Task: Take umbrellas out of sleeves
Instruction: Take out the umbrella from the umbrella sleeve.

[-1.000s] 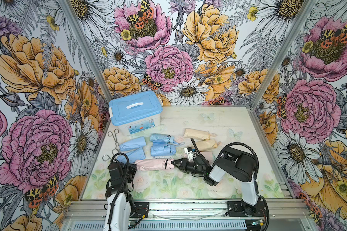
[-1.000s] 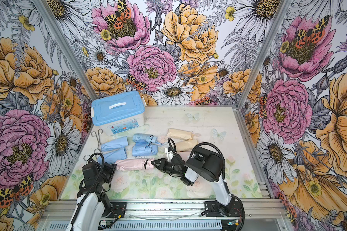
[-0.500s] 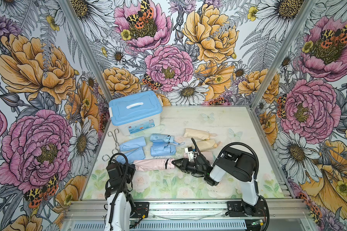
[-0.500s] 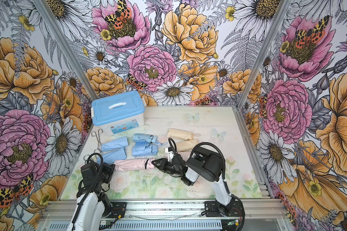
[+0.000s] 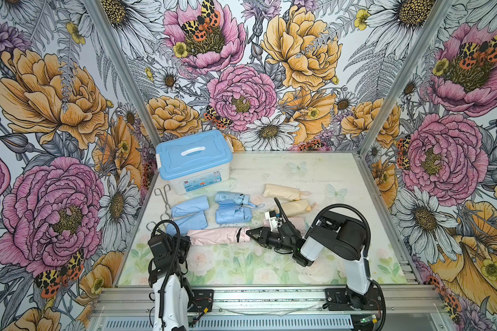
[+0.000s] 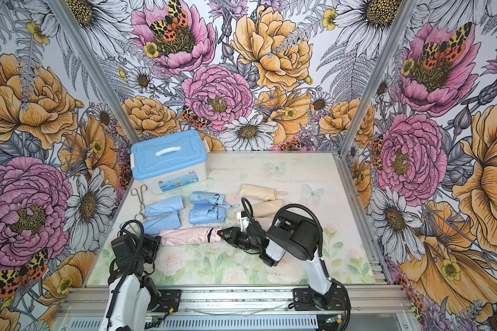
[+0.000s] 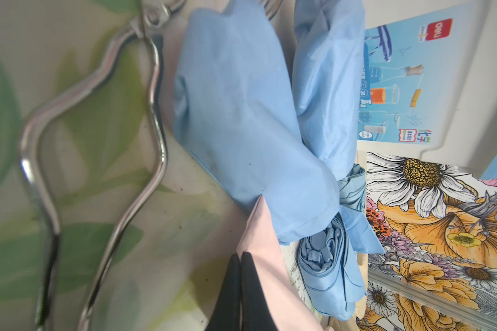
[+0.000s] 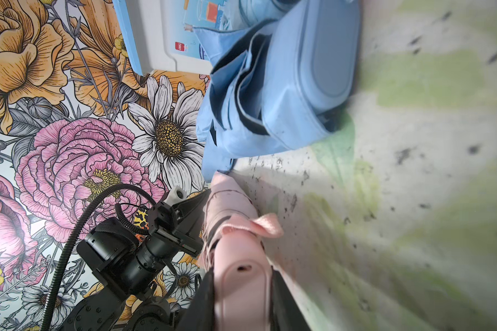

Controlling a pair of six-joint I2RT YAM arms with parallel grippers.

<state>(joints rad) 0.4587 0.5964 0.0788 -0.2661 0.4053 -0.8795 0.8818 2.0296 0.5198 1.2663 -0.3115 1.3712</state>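
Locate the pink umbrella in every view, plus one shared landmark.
In a top view: pink umbrella front-centre of the table.
In a top view: pink umbrella in the same spot.
Left wrist: umbrella itself not visible, only its pink sleeve, close up and pinched in the left gripper.
Right wrist: pink umbrella close up, handle clamped in the right gripper.
Shared landmark: blue-lidded box, in all four.

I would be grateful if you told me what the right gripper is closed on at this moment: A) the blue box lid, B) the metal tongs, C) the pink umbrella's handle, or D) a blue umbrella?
C: in the right wrist view the right gripper is clamped around the pink umbrella's handle, close to the blue items.
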